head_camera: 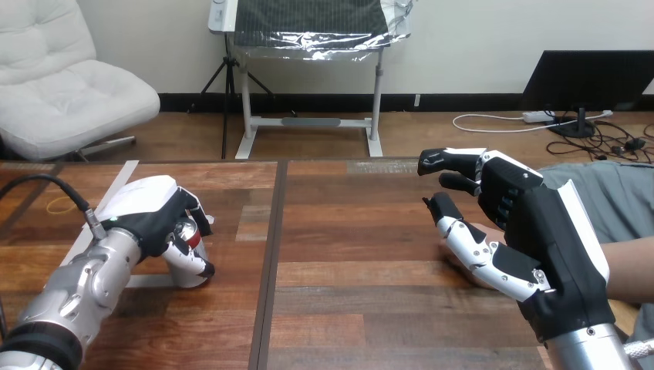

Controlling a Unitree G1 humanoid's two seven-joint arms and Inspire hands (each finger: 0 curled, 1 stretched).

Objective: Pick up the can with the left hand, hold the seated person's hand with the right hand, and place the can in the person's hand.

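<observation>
The can [187, 234], silver with some red, stands on the wooden table [362, 308] at the left. My left hand [146, 206] is wrapped round it from the left, thumb across its front and fingers round its far side, so most of the can is hidden. At the right, my right hand [532, 231] hovers with its fingers loosely bent and spread, nothing between them. The person's hand [465, 240] lies on the table just beyond and under it. My thumb crosses over that hand; I cannot tell whether they touch. The person's forearm [628, 270] comes in from the right edge.
A dark seam [270, 262] runs front to back between the two tabletops. A yellow rubber band [58, 204] and a strip of pale tape [116, 181] lie at the far left. A black cable [46, 181] arcs over my left forearm.
</observation>
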